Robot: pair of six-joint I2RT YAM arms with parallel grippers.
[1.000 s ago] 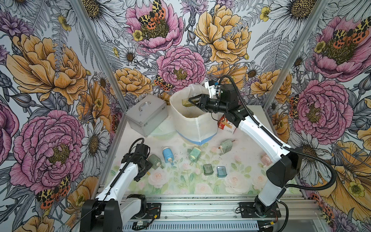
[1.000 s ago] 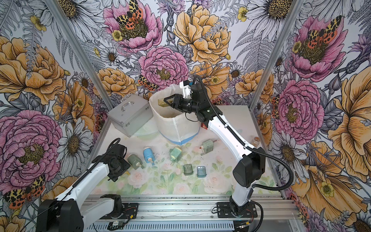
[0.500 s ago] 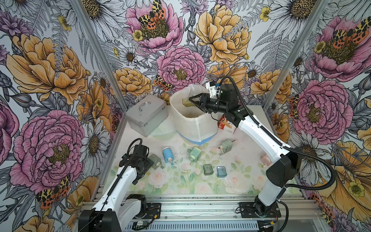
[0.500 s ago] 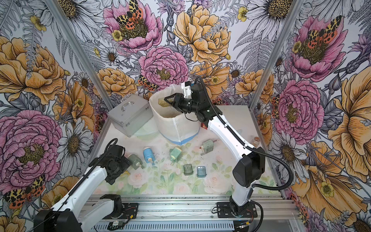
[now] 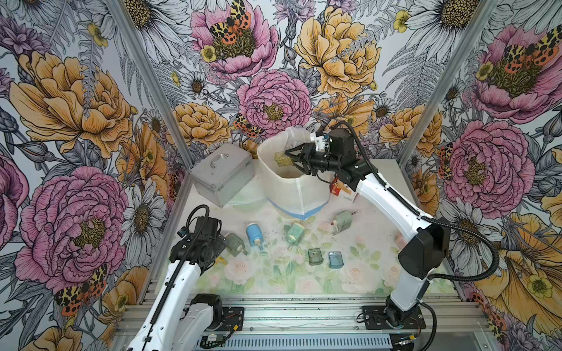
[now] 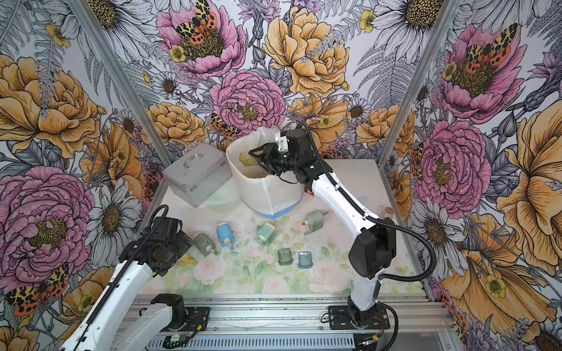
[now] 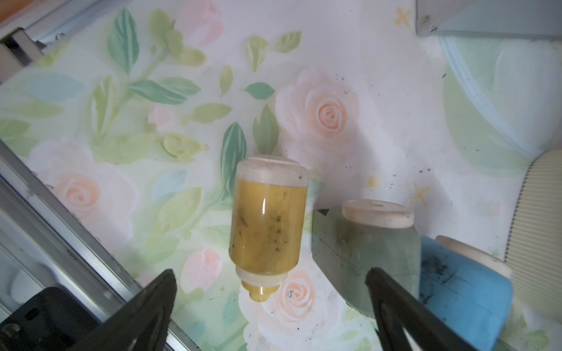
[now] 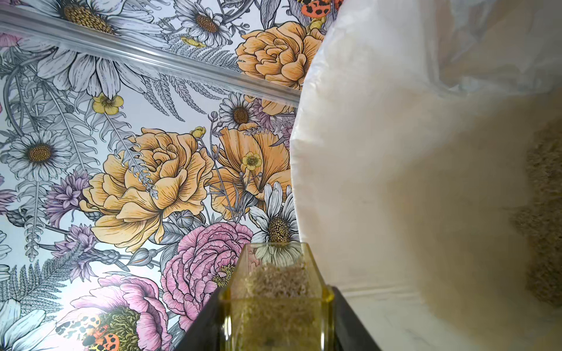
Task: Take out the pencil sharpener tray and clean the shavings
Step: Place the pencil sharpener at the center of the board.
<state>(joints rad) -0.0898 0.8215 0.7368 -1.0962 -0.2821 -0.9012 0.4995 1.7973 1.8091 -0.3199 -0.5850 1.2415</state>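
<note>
My right gripper [image 5: 290, 158] [image 8: 275, 304] is shut on a clear yellow pencil sharpener tray [image 5: 281, 158] [image 6: 244, 158] [image 8: 275, 291], held over the mouth of a white bag [image 5: 292, 188] at the back. Brownish shavings [image 8: 276, 279] cling inside the tray, and a brown heap lies in the bag. My left gripper [image 7: 270, 276] hangs open at the front left, just above a yellow pencil sharpener [image 7: 267, 225] lying on the mat, not touching it. Dark flecks [image 7: 392, 176] dot the mat nearby.
A silver case [image 5: 222, 173] stands left of the bag, a red and white box [image 5: 343, 191] to its right. Grey-green [image 5: 235, 243], blue [image 5: 254, 235], teal [image 5: 294, 232] and grey [image 5: 342, 221] sharpeners lie mid-table. Two empty trays [image 5: 314, 256] [image 5: 335, 259] stand in front.
My left gripper's jaws have opened wide and its arm has shifted slightly at the front left. The right arm has stayed over the bag with the tray.
</note>
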